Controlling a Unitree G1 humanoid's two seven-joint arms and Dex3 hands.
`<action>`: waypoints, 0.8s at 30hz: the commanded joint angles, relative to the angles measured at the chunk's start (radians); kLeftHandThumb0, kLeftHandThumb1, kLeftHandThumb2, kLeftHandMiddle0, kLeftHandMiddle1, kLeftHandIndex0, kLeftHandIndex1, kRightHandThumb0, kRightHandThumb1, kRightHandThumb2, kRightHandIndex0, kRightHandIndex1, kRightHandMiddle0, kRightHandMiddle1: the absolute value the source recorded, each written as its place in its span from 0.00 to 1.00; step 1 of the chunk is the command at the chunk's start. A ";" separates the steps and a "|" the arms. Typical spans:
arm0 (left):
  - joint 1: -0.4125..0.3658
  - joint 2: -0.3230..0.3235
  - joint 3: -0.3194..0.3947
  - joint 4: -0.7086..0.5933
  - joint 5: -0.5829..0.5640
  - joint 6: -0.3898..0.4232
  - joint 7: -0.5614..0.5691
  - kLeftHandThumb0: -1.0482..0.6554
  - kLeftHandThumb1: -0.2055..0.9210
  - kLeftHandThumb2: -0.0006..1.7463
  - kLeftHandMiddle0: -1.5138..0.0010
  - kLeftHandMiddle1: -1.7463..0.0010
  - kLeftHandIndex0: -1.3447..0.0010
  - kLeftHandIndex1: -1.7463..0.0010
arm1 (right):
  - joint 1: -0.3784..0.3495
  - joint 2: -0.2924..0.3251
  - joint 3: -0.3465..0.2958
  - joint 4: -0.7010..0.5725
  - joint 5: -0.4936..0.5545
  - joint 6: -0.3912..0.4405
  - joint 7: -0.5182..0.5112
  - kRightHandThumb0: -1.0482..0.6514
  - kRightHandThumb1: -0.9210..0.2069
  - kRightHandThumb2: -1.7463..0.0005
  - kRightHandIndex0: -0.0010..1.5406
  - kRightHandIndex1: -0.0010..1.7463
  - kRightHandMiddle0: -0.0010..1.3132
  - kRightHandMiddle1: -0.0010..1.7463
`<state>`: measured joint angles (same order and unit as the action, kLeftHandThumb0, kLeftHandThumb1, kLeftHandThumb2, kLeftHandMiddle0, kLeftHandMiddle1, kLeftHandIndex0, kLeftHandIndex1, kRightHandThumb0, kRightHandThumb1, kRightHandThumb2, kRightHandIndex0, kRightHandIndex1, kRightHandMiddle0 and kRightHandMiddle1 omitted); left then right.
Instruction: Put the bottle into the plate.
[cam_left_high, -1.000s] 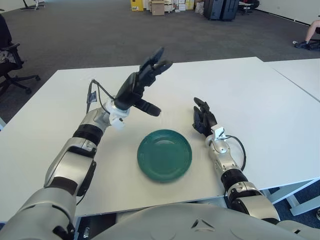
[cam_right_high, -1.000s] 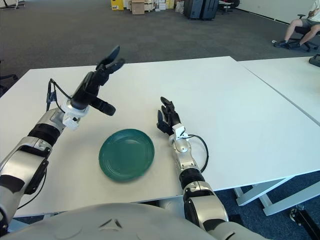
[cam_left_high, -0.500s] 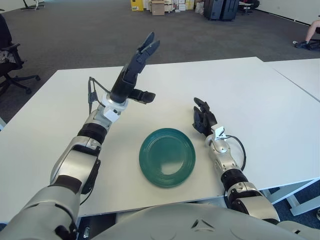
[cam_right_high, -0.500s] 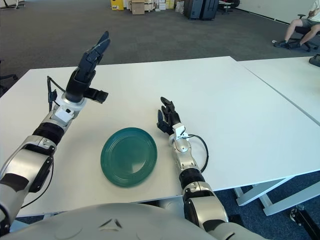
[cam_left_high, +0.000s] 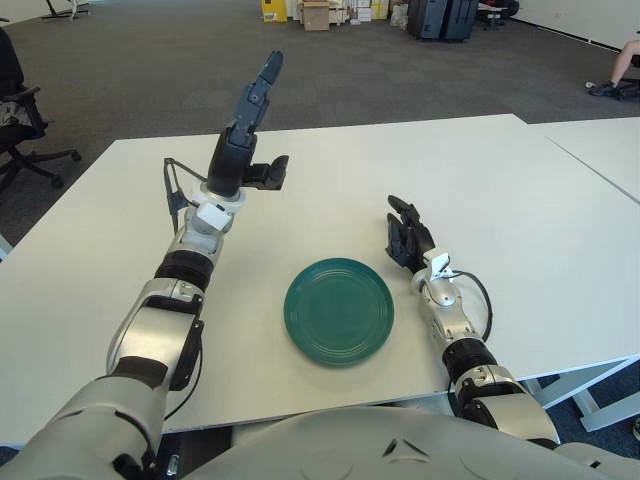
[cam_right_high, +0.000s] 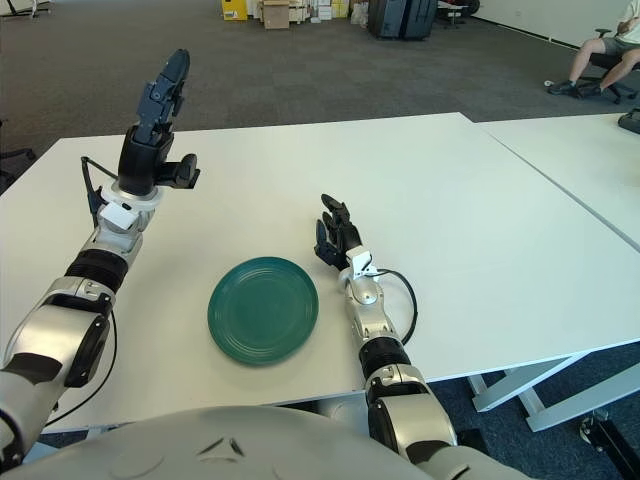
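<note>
White table (cam_left_high: 520, 210), green plate (cam_left_high: 339, 311), left robot hand (cam_left_high: 245, 130) raised, fingers spread, holding nothing

Bright, even light from overhead fills the room. The white bench (cam_left_high: 520, 200) reflects it softly without harsh glare. Shadows are faint and diffuse: a thin dark rim under the near edge of the green plate (cam_left_high: 339, 311), a soft patch beside the right hand (cam_left_high: 407, 238). The plate shows a dull sheen. Everything near stays sharp; the far floor (cam_left_high: 150, 60) looks dimmer and slightly softer.
</note>
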<state>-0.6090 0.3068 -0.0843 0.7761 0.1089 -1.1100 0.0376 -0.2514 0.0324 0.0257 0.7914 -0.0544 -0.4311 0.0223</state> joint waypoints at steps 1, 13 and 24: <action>0.007 -0.007 0.020 -0.022 0.012 0.038 -0.008 0.10 1.00 0.55 0.98 1.00 1.00 0.93 | 0.040 -0.002 0.001 0.050 -0.005 0.047 -0.003 0.20 0.00 0.55 0.14 0.00 0.00 0.27; 0.029 -0.017 0.043 -0.072 0.026 0.092 -0.020 0.07 1.00 0.56 0.97 1.00 1.00 0.90 | 0.044 0.002 -0.003 0.040 0.007 0.050 0.008 0.20 0.00 0.55 0.15 0.00 0.00 0.26; 0.030 -0.023 0.057 -0.083 0.046 0.105 -0.014 0.07 1.00 0.57 0.97 0.99 1.00 0.90 | 0.042 0.003 -0.003 0.043 0.004 0.054 0.001 0.20 0.00 0.55 0.15 0.00 0.00 0.27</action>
<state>-0.5813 0.2870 -0.0392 0.6986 0.1449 -1.0210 0.0228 -0.2515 0.0333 0.0250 0.7911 -0.0539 -0.4310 0.0222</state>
